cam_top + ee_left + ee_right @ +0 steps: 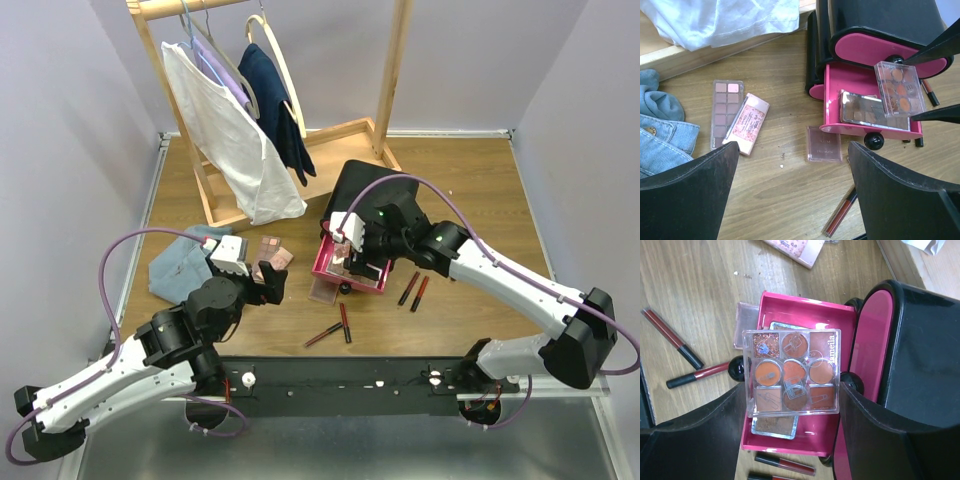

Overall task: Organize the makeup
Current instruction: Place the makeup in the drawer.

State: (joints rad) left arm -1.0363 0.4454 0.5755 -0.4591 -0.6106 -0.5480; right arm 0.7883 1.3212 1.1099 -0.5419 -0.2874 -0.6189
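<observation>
The sorting looks to be at an early stage. The right pincer (792,389) grips a clear square nine-pan eyeshadow palette (900,89) by its edges, tilted just above the pulled-out pink drawer (837,85) of the black plastic box (880,15). One mirror-lidded palette (865,107) already lies in that drawer.

Left to do: a small square translucent pink case (823,144) lies just in front of the drawer. A long brown-pink eyeshadow palette (726,112) sits with a pink patterned flat case (747,123) leaning on it. Four slim dark red lip tubes (345,322) are scattered nearby. The left pincer (792,155) hangs wide apart and empty over these.

The wooden worktop (480,190) also carries a crumpled light blue denim cloth (185,262) and a wooden clothes rack (390,60) with a white shirt (225,130). Pale lilac walls close it in.
</observation>
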